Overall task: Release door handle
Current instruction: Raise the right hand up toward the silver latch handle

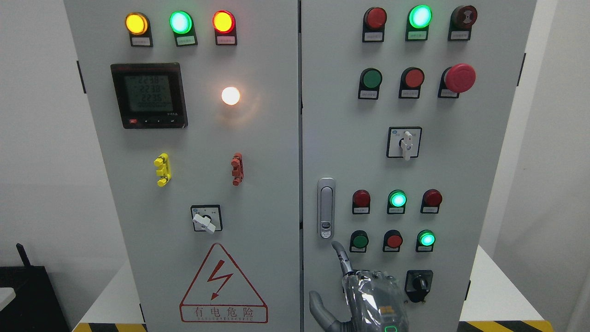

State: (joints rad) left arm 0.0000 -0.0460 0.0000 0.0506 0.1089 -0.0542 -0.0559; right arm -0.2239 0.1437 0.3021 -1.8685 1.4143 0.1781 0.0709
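The silver door handle [326, 207] sits flush and upright on the left edge of the cabinet's right door [479, 193]. My right hand [371, 302] comes up from the bottom edge, just below the handle. Its index finger [341, 258] points up, with the tip a little under the handle's lower end and not touching it. The thumb [320, 311] is spread out to the left. The hand holds nothing. Both doors look closed. My left hand is not in view.
The right door carries indicator lamps and push buttons [397, 198], a red emergency button [459, 77] and rotary switches [418, 282] close to my hand. The left door [258, 193] has a meter [149, 95], lamps and a warning sign [223, 286].
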